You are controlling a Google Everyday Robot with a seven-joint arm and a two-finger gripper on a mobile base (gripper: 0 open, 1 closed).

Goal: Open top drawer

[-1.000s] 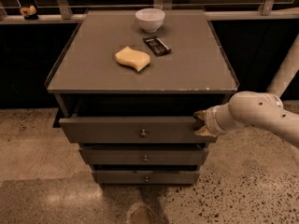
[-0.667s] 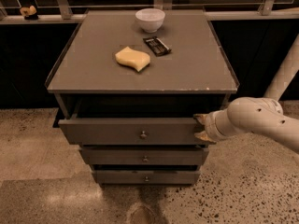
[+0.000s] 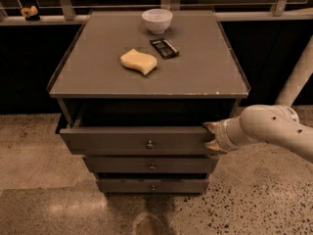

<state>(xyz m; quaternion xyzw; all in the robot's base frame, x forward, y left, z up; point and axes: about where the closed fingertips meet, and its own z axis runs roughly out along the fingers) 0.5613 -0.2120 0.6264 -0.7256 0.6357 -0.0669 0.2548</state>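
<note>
At centre right of the frame, the gripper (image 3: 212, 136) sits at the right end of the top drawer (image 3: 122, 140), which stands partly open, a shade further out than a second ago; whether it grips cannot be told, and the dark packet (image 3: 164, 48) above shows no legible writing.
</note>
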